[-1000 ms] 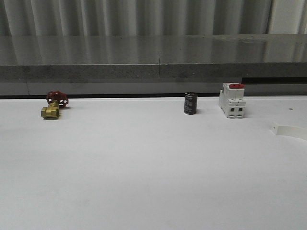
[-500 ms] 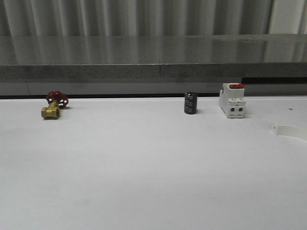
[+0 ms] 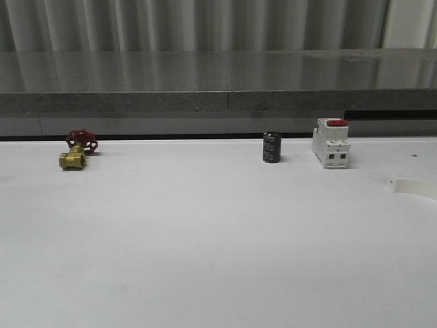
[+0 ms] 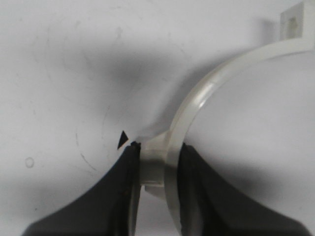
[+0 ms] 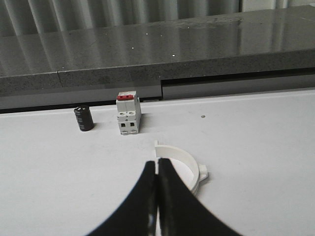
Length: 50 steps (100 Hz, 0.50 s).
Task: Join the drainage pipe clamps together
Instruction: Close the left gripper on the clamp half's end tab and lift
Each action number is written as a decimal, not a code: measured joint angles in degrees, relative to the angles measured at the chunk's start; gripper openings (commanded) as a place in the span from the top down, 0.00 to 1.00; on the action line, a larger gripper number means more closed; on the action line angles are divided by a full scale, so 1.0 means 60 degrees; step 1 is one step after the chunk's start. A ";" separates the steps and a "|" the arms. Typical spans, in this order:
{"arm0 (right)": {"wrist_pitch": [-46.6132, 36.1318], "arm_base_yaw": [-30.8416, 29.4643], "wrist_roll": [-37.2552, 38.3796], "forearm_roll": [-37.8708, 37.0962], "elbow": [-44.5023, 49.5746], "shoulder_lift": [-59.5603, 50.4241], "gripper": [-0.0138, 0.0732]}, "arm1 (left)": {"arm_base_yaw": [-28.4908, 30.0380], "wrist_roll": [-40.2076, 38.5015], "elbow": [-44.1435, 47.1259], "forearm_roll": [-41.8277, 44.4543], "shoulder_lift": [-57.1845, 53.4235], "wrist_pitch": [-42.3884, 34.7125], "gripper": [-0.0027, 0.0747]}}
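Starting at the far left of the table [image 3: 205,239]: brass valve with red handwheel [image 3: 76,152], standing near the back edge, no part of this job.

Then the left claw [image 4: 157,164], closed down firmly on one white half-ring [image 4: 197,105], gripping it on the thick flange end, one finger on either side. Rest of that arc curving away over the white surface, far tab free. Impossible to say from the wrist view whether lifted or resting on the table.

Further right, near the back edge: small black cylinder [image 3: 272,147], then the white breaker with red top [image 3: 331,143], both untouched and well apart from the work.

At the right edge of the front view, the second half-ring [image 3: 413,186], lying flat on the table. Seen from the right wrist as well, just beyond the right claw [image 5: 157,169], whose fingers [image 5: 147,187] press almost flat together on nothing. Not pinching the thin wall, merely poised above the table.

Judging progress: early. One half secured, the other not yet taken. Left to do: bringing the halves together, lining up tabs, pressing closed into one ring.
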 measured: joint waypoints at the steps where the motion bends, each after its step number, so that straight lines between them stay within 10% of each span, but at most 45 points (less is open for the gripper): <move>1: 0.0000 0.0000 0.0000 0.0000 0.0000 0.0000 0.92 | -0.0024 0.0000 0.0000 0.0006 -0.0037 0.0019 0.87; 50: 0.0000 0.0000 0.0000 0.0000 0.0000 0.0000 0.92 | -0.3722 -0.3533 0.0038 0.0978 -0.1933 0.0912 0.87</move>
